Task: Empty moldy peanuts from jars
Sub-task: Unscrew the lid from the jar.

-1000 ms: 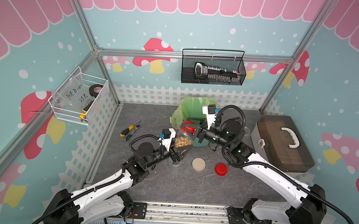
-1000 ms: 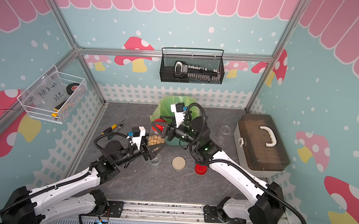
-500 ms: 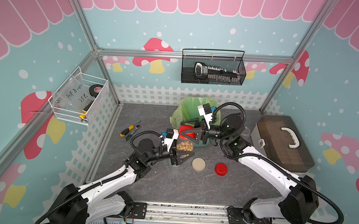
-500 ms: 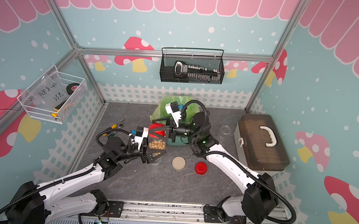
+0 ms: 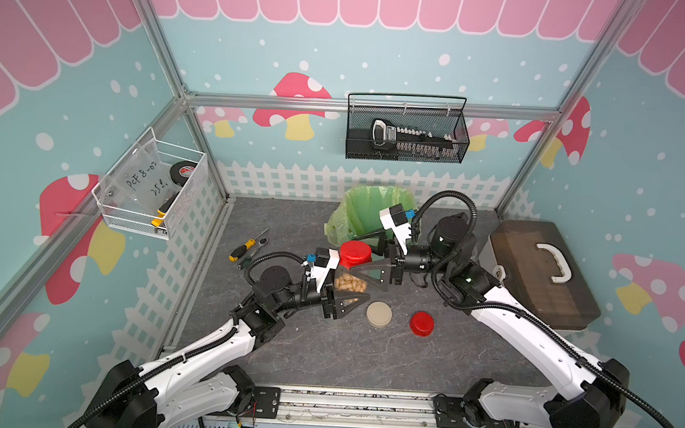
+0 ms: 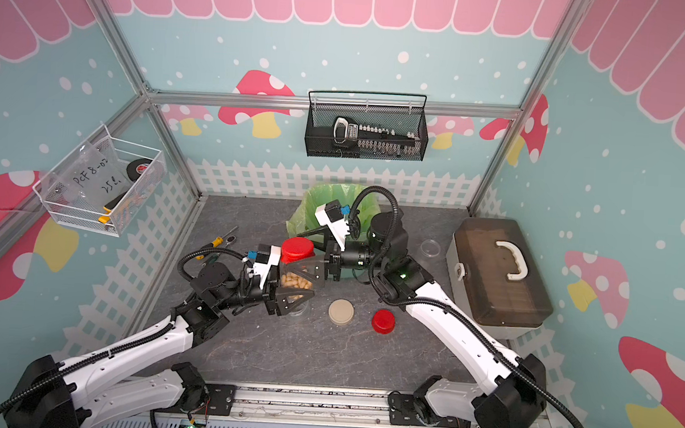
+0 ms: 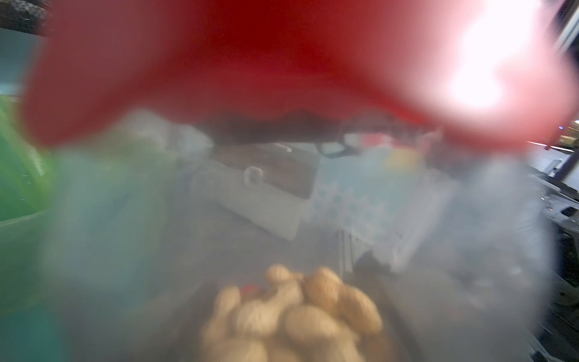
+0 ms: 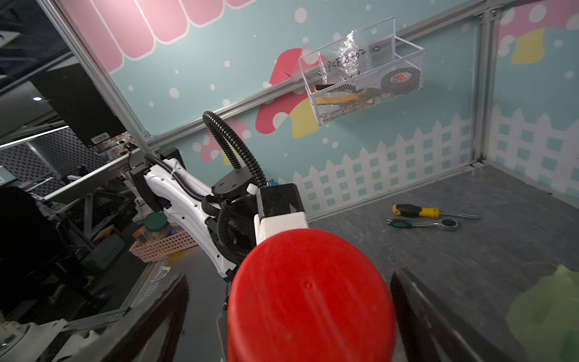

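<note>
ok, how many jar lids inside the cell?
3. A red lid on the peanut jar held by the left end effector; a beige lid loose on the table; a second red lid loose beside it. Others may be hidden.

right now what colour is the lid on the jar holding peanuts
Red; the lid shows best in the right wrist view.

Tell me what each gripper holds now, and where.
Left gripper holds the peanut jar by its clear body, below the red lid. Right gripper is open, jaws either side of that lid, holding nothing.
</note>
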Controlling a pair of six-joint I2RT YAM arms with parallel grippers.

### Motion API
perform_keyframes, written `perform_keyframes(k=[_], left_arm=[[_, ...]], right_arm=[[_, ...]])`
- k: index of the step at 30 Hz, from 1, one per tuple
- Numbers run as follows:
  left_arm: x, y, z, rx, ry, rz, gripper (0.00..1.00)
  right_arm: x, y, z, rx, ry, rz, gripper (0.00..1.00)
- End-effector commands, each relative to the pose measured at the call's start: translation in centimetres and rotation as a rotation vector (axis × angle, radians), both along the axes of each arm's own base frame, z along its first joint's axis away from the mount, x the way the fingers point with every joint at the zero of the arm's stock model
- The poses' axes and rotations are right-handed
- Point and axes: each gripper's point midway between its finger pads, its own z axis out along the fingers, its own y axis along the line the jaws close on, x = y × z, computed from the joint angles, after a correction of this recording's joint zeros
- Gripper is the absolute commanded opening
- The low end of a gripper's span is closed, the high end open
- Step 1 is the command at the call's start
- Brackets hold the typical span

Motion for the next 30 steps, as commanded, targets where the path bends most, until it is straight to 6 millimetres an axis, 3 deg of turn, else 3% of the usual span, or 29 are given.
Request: perform_keyframes(k=[1, 6, 14, 25, 30], left_arm=[[2.3, 1.0, 0.4, 0.024, -0.022, 0.153, 0.38], [3.5, 1.2, -0.8, 0.089, -0.017, 0.229, 0.36], [3.5, 0.2, -1.5, 0.156, -0.041, 0.251, 0.36], [3.8, 0.1, -1.7, 0.175, -0.057, 0.285, 0.36], [3.8, 0.2, -1.7, 0.177, -0.058, 0.29, 0.35]], right_arm=[[1.4, -0.9, -1.7, -0.109, 0.021, -0.145, 0.99], [3.2, -1.1, -1.1, -0.094, 0.03, -0.311, 0.99], [5.8, -1.1, -1.2, -0.019, 0.065, -0.485, 0.99], [5.5, 1.3, -1.7, -0.02, 0.088, -0.453, 0.99], [5.7, 1.4, -2.0, -0.038, 0.099, -0.466, 0.99]])
